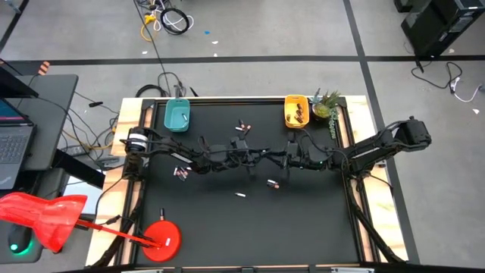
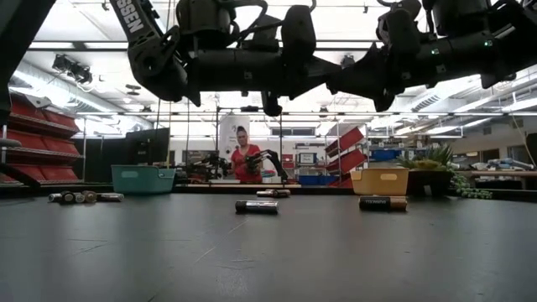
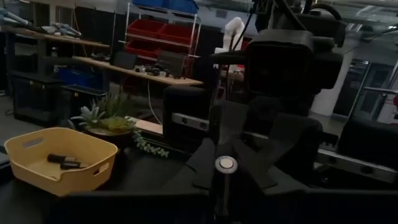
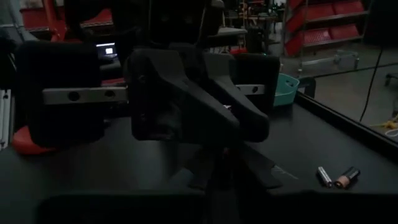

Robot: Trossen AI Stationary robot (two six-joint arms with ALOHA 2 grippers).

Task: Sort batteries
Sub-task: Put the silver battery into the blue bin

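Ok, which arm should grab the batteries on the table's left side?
Probably left. The batteries lie right beside the left arm, on its half of the table; the right arm would have to reach past it.

Black matte surface [image 1: 303, 220]. Teal rectangular plastic tray [image 1: 176, 115] and yellow rectangular plastic tray [image 1: 296, 111] at far edge, small green potted plant [image 1: 326, 105] just beside yellow one. Round red disc [image 1: 162, 236] at near-left corner.
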